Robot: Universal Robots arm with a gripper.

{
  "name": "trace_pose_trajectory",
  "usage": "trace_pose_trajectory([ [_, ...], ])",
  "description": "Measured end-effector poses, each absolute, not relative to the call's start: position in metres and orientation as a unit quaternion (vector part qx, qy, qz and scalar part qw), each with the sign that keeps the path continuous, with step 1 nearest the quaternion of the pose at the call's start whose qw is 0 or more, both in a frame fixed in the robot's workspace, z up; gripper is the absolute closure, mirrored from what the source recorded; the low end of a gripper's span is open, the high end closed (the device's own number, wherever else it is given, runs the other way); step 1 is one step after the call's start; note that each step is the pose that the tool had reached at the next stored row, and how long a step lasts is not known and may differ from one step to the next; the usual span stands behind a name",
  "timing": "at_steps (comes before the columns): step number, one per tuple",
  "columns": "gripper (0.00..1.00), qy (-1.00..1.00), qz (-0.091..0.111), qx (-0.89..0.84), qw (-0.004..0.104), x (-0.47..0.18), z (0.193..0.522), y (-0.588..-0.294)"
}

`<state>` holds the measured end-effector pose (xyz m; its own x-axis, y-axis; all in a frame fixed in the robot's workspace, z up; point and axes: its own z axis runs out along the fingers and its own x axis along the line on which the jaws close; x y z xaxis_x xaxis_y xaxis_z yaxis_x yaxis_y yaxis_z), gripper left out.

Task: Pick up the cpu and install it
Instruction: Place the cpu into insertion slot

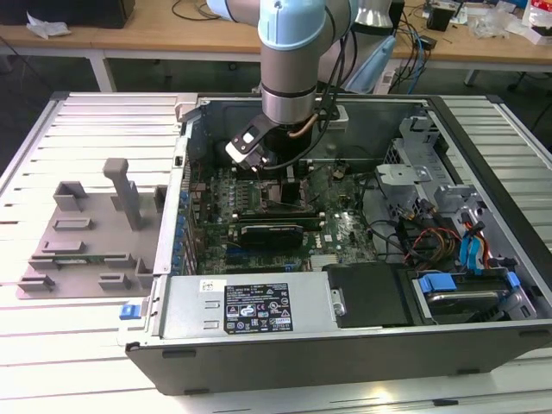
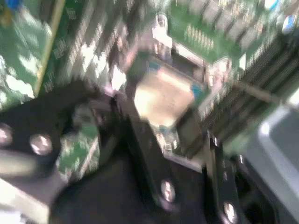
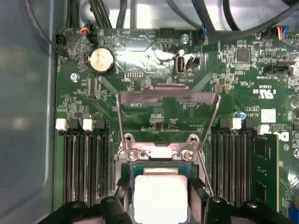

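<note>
- The gripper point(image 1: 274, 183) is reaching down into the open computer case point(image 1: 362, 349), hanging over the middle of the motherboard point(image 1: 345, 228)
- In the first wrist view the cpu point(image 3: 161, 196) is lying flat between the two black fingers point(image 3: 125, 203), its silvery top facing the camera; the jaws are around two opposite edges, part open and not yet closed on the chip
- The chip is sitting directly over the socket, just beside the socket's metal frame point(image 3: 161, 154); I cannot tell whether it is touching the socket or hovering above it
- Being square, the chip is offering no long axis; its edges are running parallel to the memory slots point(image 3: 81, 172) on either side
- The load plate point(image 3: 168, 96) is standing raised, tilting away from the socket toward the coin cell point(image 3: 101, 59)
- The exterior view is giving the wider layout, with the grey tray point(image 1: 86, 233) lying outside the case, well apart on the exterior view's left; the second wrist view is catching the cpu point(image 2: 161, 95) at a slant
</note>
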<state>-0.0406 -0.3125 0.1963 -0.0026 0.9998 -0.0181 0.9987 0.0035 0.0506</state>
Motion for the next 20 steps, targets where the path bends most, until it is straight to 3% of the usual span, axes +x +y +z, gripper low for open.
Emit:
trace_pose_trajectory([
  [4,0.39,0.708,0.011,0.706,0.024,-0.0407,0.2038,-0.3125],
  [5,0.47,0.708,0.012,0.706,0.024,-0.0407,0.2037,-0.3125],
  [6,0.47,0.708,0.012,0.706,0.024,-0.0407,0.2038,-0.3125],
  [8,0.58,0.708,0.011,0.706,0.024,-0.0407,0.2039,-0.3126],
  [20,0.58,0.708,0.012,0.706,0.024,-0.0410,0.2021,-0.3125],
])
